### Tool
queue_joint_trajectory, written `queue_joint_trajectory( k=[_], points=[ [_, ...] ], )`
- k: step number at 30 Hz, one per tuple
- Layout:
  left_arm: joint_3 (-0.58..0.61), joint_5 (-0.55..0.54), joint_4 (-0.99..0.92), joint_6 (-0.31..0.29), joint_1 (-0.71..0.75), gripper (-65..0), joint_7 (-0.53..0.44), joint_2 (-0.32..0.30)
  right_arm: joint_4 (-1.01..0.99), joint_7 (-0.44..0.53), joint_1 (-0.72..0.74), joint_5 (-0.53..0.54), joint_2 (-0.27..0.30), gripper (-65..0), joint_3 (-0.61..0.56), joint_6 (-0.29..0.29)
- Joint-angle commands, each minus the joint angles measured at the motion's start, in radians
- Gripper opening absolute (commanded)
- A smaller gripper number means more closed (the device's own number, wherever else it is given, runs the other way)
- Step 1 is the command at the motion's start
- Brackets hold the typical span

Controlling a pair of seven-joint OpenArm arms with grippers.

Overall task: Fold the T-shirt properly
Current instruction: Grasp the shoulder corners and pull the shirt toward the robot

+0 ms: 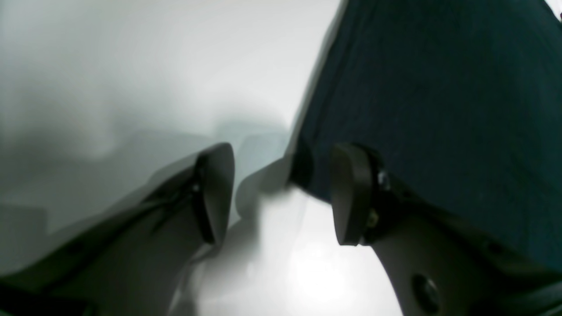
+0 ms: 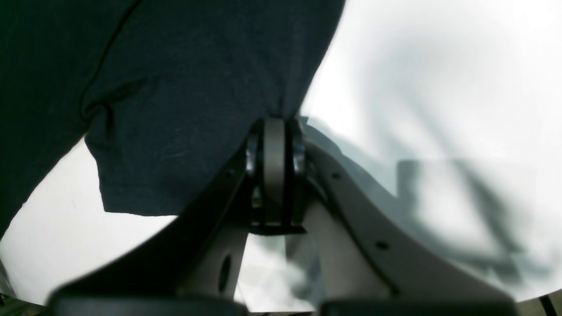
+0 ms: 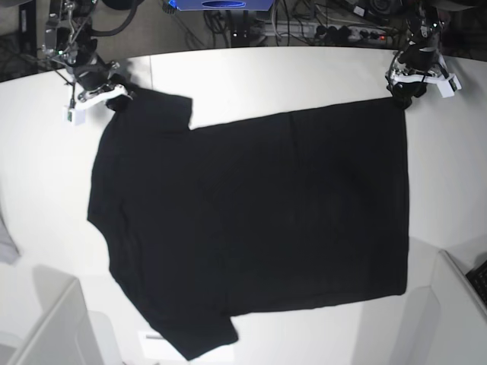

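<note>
The black T-shirt lies spread flat on the white table, plain side up, sleeves toward the left of the base view. My right gripper is at the shirt's far left sleeve and shoulder. In the right wrist view it is shut on a pinch of the dark cloth. My left gripper sits at the shirt's far right corner. In the left wrist view it stands open, and the corner of the cloth reaches in between the fingertips, one finger lying over the fabric.
Cables and a power strip run behind the table's far edge. Grey box-like edges stand at the near left and near right. A small white label lies by the shirt's near sleeve.
</note>
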Motion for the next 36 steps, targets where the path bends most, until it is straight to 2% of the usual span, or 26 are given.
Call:
queue_joint_trajectory(
  k=[1,12,14,19,20,26,33,36],
  points=[
    [-0.001,-0.007,0.003,-0.003,0.004,-31.4,0.003,-0.009,0.009,-0.021,-0.007,-0.007,0.007,-65.0,0.000,-0.007],
    [0.006,-0.007,-0.007,-0.003,-0.051,-33.1,0.012,0.024,0.009,-0.021,-0.010,-0.007,0.012,-65.0,0.000,-0.007],
    [0.006,-0.007,-0.007,-0.003,-0.052,-40.0,0.012,0.024,0.009,-0.023,-0.010,-0.009,0.014,-65.0,0.000,-0.007],
    [0.008,-0.007,-0.007,-0.003,-0.052,-62.5,0.012,0.023,0.009,-0.023,-0.010,-0.014,0.015,-65.0,0.000,-0.007],
    [0.013,-0.007,-0.007,-0.003,-0.052,-65.0,0.012,0.021,0.009,-0.021,-0.010,-0.014,0.015,-65.0,0.000,-0.007],
    [0.003,-0.001,-0.001,-0.003,-0.043,-65.0,0.012,0.014,0.055,-0.020,-0.036,-0.014,0.014,-65.0,0.002,-0.007],
    [0.002,-0.001,-0.006,-0.003,-0.019,-65.0,0.011,-0.049,0.144,-0.020,-0.101,-0.012,0.009,-65.0,0.002,-0.007],
    [0.002,0.001,0.008,-0.003,0.000,-65.0,0.011,-0.057,0.193,-0.020,-0.141,-0.009,0.007,-65.0,0.002,-0.007]
  ],
)
